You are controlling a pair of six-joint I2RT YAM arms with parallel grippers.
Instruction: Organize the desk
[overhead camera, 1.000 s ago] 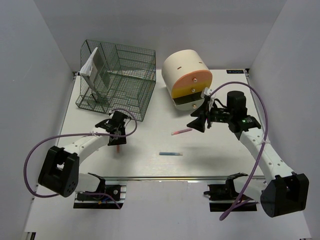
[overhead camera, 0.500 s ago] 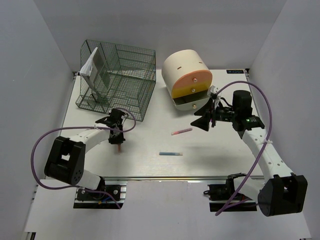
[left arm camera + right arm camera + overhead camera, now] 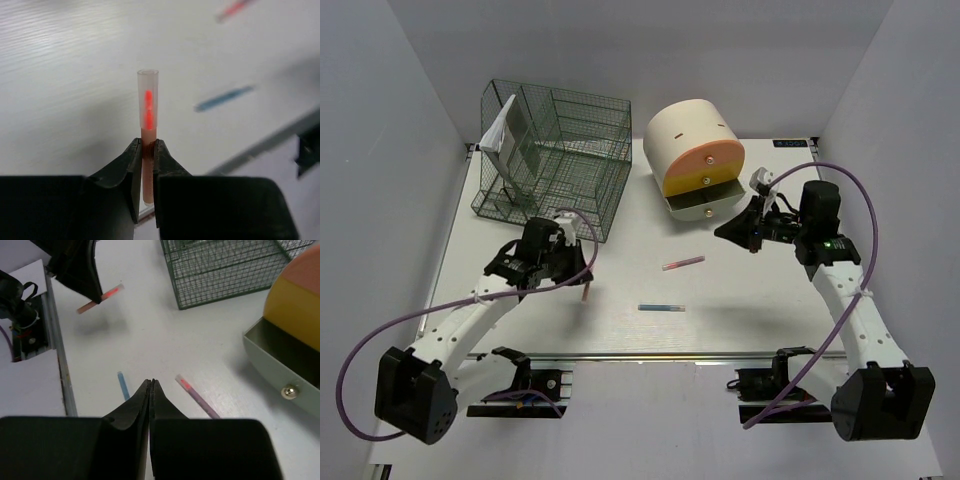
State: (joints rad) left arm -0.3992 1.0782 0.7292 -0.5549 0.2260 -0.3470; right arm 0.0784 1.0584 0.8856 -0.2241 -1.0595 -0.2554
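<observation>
Fingers on your left arm (image 3: 135, 161) clamp an orange pen (image 3: 148, 95) — held above the surface (image 3: 740, 300), left of the drawer unit (image 3: 692, 140); your right fingers (image 3: 145, 396) are together, empty.

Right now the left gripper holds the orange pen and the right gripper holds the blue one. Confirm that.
No. The right gripper is shut on nothing; the blue pen lies on the desk, as the right wrist view shows. The left gripper does hold the orange pen.
</observation>
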